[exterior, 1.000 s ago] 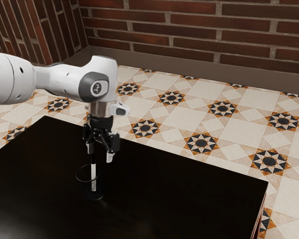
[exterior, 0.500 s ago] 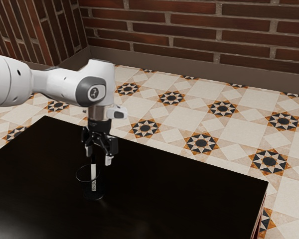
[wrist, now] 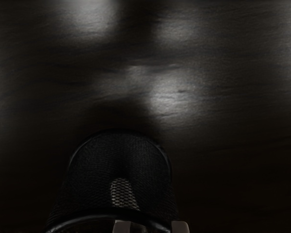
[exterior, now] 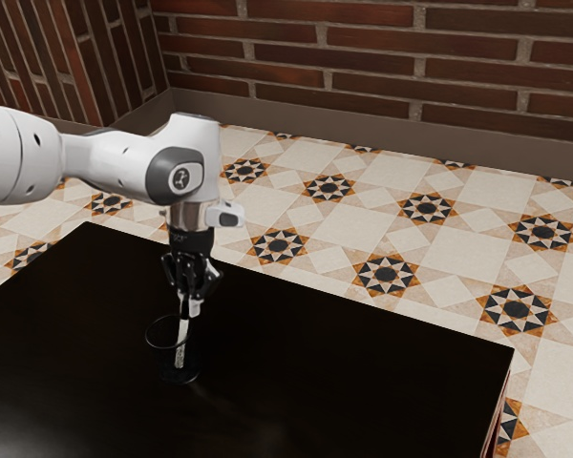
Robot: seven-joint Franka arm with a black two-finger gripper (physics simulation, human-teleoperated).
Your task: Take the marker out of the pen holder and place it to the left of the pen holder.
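In the exterior view, the white jointed arm (exterior: 38,157) reaches in from the left over the glossy black table (exterior: 344,382). Next comes the round black mesh pen holder (exterior: 148,334), upright on the tabletop. The slim marker with a white barrel and dark upper end (exterior: 181,345) stands inside it, leaning slightly toward the exterior view's right. Above the rim, the black two-finger gripper (exterior: 189,308) points down, clamped on the marker's upper end. Farther right spreads the cream floor with dark star patterns (exterior: 439,258).

one robot arm (exterior: 124,160), one gripper (exterior: 190,307), one marker (exterior: 181,342), one pen holder (wrist: 89,170), one table (exterior: 344,382), one tiled floor (exterior: 353,229) and two brick walls (exterior: 363,67)
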